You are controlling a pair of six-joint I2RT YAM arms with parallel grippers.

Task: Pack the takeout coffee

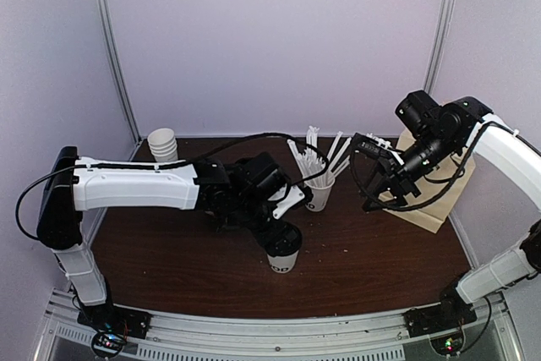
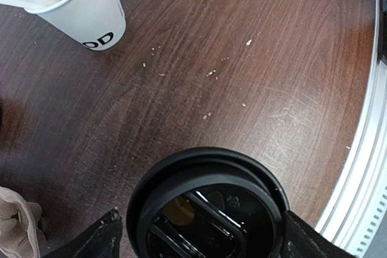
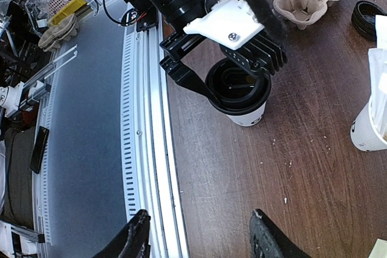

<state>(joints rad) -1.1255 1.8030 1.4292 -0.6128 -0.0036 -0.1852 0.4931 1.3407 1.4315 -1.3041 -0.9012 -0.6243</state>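
- Dark brown wood table (image 1: 380,259), scuffed, with pale crumbs (image 2: 208,74) scattered on top.
- Slotted aluminium rail (image 1: 279,331) runs along its near edge.
- Pale lilac wall panels (image 1: 279,40) on three sides, metal poles (image 1: 114,48) at the back corners.
- Grey floor (image 3: 78,119) past the rail.
- Light is even and diffuse.

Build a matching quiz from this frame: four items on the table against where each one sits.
Things:
1. takeout coffee
2. straw cup
3. cup stack
4. paper bag

Places:
A. far left corner
B. lying flat on the right side
C. between the fingers of the left gripper, near the front
D. mid-table, behind the coffee

Pairs: 1-C, 2-D, 3-A, 4-B
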